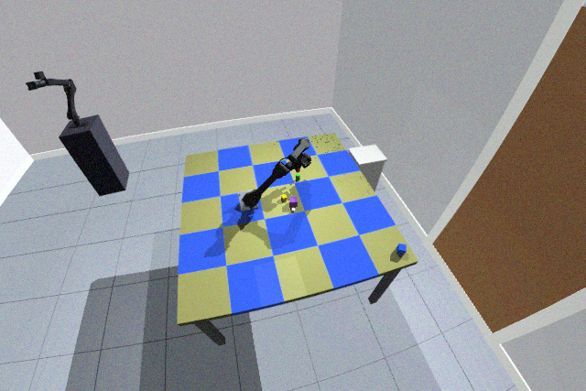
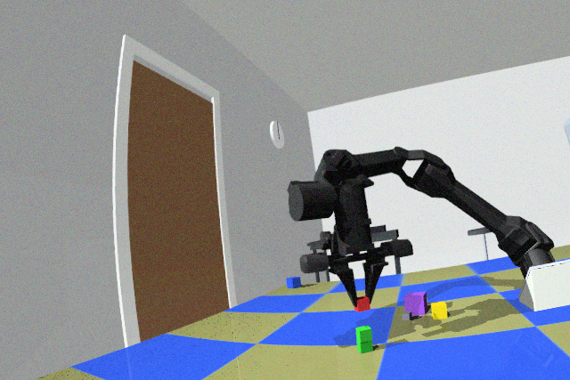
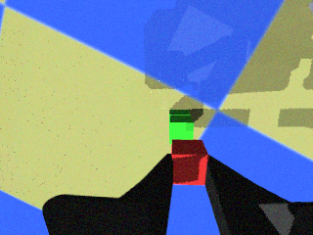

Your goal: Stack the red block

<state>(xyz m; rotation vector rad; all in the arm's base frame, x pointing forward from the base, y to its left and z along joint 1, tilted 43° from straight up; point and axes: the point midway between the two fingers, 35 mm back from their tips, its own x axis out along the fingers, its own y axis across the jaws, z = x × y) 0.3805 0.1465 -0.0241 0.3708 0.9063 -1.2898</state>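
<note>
The desk (image 1: 203,292) wears a checkerboard of bright blue and dull yellow-olive squares, with fine dark speckles on the yellow square at its upper right corner. The arm (image 2: 465,201) and its hand (image 2: 360,296) are matte black. At the lower centre of the exterior view, the block (image 2: 362,303) is red and the tower (image 2: 363,339) vivid green. To their right sit a purple block (image 2: 415,303) and a yellow block (image 2: 439,310). A blue cube (image 1: 401,248) marks the desk's right corner. The door (image 2: 170,201) is brown, framed white.
</note>
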